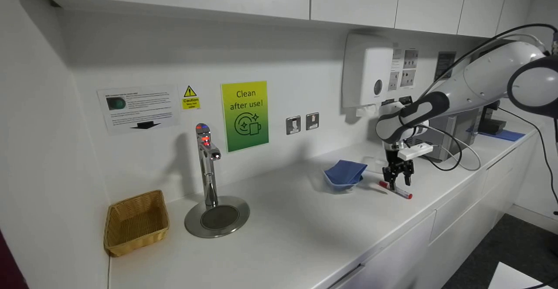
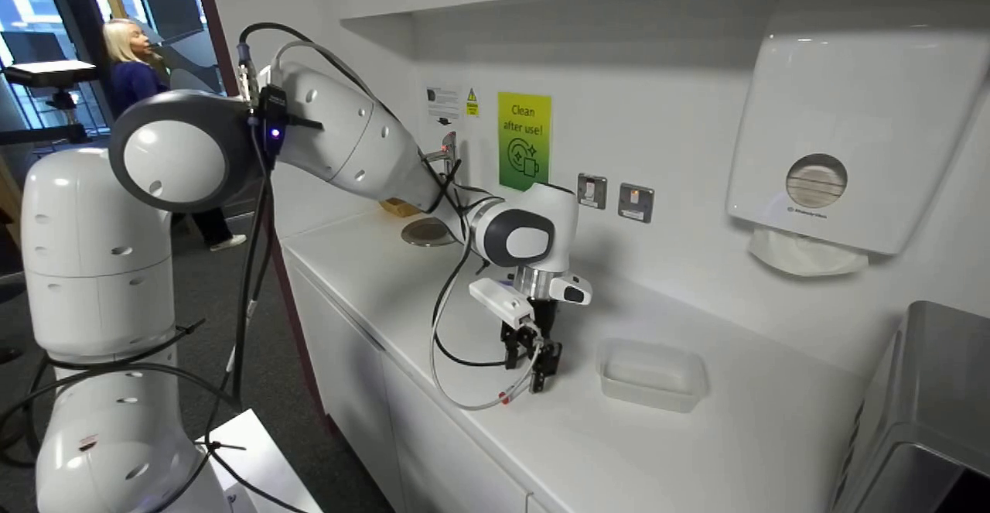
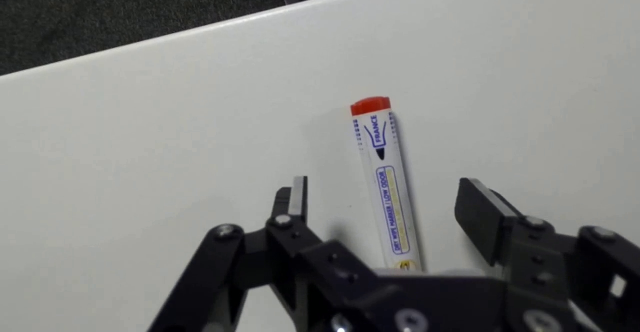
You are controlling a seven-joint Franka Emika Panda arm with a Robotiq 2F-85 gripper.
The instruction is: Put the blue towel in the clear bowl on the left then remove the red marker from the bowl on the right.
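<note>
In an exterior view the blue towel [image 1: 346,172] lies folded inside the clear bowl [image 1: 339,188] on the left, its corners sticking up over the rim. The red marker [image 3: 381,172], white-bodied with red ends, lies flat on the white counter, outside both bowls. Right above it my gripper [image 3: 384,186] points down and stands open, one finger on each side of the marker and a gap to both. The near part of the marker's length is hidden behind the gripper body in the wrist view. Beside the gripper sits the see-through bowl on the right [image 2: 653,398], with nothing visible in it.
The counter's front edge [image 3: 200,34] runs close past the marker, with floor beyond. A woven basket [image 1: 137,226] and a chrome tap [image 1: 208,175] stand farther along. A paper dispenser [image 2: 858,126] hangs on the wall, and a grey appliance [image 2: 920,397] stands past the right bowl.
</note>
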